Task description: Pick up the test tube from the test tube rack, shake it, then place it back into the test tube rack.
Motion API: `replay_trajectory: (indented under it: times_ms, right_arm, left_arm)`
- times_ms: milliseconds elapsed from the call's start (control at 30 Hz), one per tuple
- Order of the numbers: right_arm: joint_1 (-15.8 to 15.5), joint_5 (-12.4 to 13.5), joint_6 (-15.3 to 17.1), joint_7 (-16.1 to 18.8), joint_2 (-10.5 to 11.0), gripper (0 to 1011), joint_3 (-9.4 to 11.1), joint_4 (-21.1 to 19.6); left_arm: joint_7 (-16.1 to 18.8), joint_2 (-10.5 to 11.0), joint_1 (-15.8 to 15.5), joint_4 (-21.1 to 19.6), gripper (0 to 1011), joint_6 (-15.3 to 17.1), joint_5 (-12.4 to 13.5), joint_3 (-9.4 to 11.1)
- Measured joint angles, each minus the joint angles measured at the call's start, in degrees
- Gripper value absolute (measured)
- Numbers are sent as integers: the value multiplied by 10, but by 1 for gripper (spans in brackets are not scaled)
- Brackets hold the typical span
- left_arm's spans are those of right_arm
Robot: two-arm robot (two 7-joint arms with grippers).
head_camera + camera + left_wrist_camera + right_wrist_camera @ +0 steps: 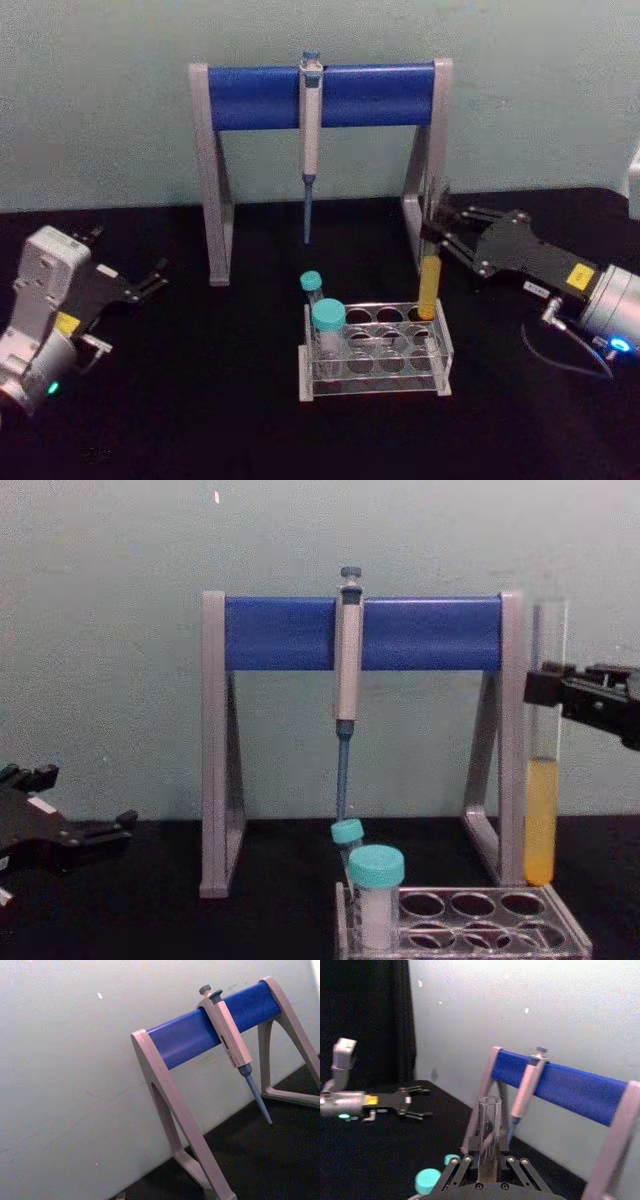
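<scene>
— Where was the test tube (pixel 541 780)?

— Upright at the rear right corner hole of the test tube rack (pixel 372 388), with its yellow-orange bottom about level with the top plate (whether the tip sat inside the hole or just clear of it, I couldn't tell).

— What had hold of it?

— The right pincer (pixel 432 240). It reached in from the right, and its fingers were clamped on the clear upper part of the glass, one on each side.

— Anything else in the rack?

— Two teal-capped white tubes (pixel 327 335) at its left end, well apart from the glass one.

— And around it?

— The grey-and-blue pipette stand (pixel 320 95) stood just behind the rack on the black desk (pixel 200 420), with a pipette (pixel 311 120) hanging from its bar.

— The other arm?

— The left pincer (pixel 128 250) hung low over the desk's left side, fingers spread apart, well away from the rack.
</scene>
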Motion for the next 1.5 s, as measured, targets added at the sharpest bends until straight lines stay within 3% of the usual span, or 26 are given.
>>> replay_trajectory:
  times_ms: [167, 500, 633, 800, 933, 1133, 1300, 1500]
  right_arm:
    - [4, -15, -10, -26, -8, 229, 2, 3]
    - [22, -62, -28, -81, -63, 229, -5, 33]
    - [26, -58, -33, -74, -82, 229, -8, 44]
    - [31, -27, -34, -35, -95, 229, -13, 54]
    - [33, -4, -34, -8, -92, 228, -18, 55]
    - [34, 23, -23, 34, -68, 229, -29, 48]
    - [33, 27, -10, 50, -38, 229, -37, 35]
    - [26, 20, -8, 36, -14, 229, -37, 23]
  left_arm:
    - [0, 0, 0, 0, 1001, 0, 0, 0]
    - [0, 0, 0, 0, 1001, 0, 0, 0]
    - [0, 0, 0, 0, 1001, 0, 0, 0]
    - [0, 0, 0, 0, 1001, 0, 0, 0]
    - [0, 0, 0, 0, 1001, 0, 0, 0]
    - [0, 0, 0, 0, 1001, 0, 0, 0]
    - [0, 0, 0, 0, 1001, 0, 0, 0]
    - [0, 0, 0, 0, 1001, 0, 0, 0]
